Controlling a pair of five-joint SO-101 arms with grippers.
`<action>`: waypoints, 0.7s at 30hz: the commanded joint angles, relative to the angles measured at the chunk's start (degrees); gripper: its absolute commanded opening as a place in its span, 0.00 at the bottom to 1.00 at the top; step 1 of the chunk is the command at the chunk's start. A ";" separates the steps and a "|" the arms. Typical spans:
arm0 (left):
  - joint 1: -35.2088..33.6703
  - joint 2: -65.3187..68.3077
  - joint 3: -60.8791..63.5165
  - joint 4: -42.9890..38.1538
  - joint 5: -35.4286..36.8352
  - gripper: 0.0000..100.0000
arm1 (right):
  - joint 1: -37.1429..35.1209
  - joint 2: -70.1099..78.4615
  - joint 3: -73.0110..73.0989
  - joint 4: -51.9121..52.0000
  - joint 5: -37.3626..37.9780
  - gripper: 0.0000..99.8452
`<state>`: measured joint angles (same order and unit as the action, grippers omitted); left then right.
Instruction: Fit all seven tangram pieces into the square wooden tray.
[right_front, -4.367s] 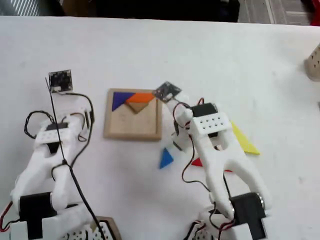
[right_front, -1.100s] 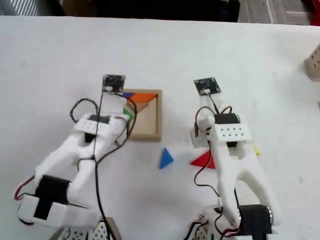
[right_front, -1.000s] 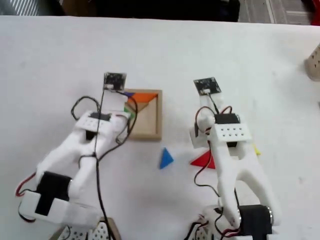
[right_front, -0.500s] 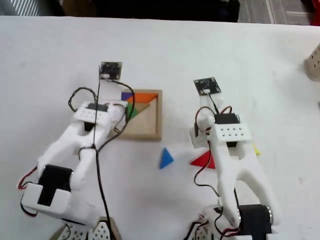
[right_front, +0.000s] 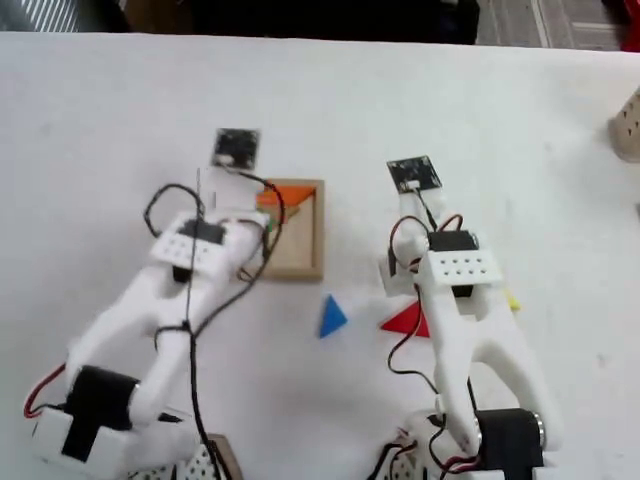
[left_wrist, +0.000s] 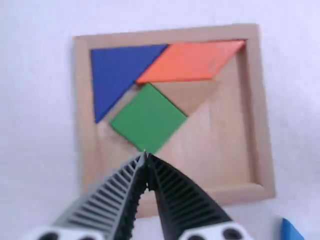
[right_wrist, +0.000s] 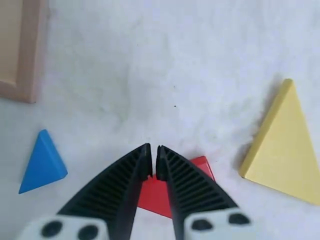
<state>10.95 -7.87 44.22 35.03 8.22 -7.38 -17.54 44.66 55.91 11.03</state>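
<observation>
The wooden tray (left_wrist: 261, 125) lies on the white surface (right_front: 450, 100) and holds four pieces. A large blue triangle (left_wrist: 117, 70) fills one corner, with an orange parallelogram (left_wrist: 192, 61) beside it along the same rim. A brown triangle (left_wrist: 187, 92) sits under the parallelogram. A green square (left_wrist: 147, 117) stands on its point, touching the brown piece but not the blue one. The left arm (right_front: 150, 300) reaches over the tray, and the left arm's jaws are together, their tips at the near corner of the green square. Whether they touch it cannot be told. The right arm (right_front: 460, 310) is beside the tray, and the right arm's jaws are also together, over a red piece (right_wrist: 200, 167). A small blue triangle (right_wrist: 42, 162) lies between the tray and the red piece. A yellow triangle (right_wrist: 285, 145) lies near the red piece on its other side.
</observation>
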 joint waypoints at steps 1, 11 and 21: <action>3.91 -3.47 4.57 -8.62 0.62 0.02 | 0.22 -2.33 -0.18 -0.92 0.79 0.02; -1.54 10.42 -5.01 -9.14 0.62 0.02 | 0.22 -2.33 -0.09 -0.92 0.79 0.02; -2.95 11.56 -7.03 -7.03 0.53 0.02 | 0.22 -2.33 -0.09 -0.92 0.79 0.02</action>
<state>9.01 3.91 39.91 27.56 8.40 -7.47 -17.54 44.84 55.91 11.03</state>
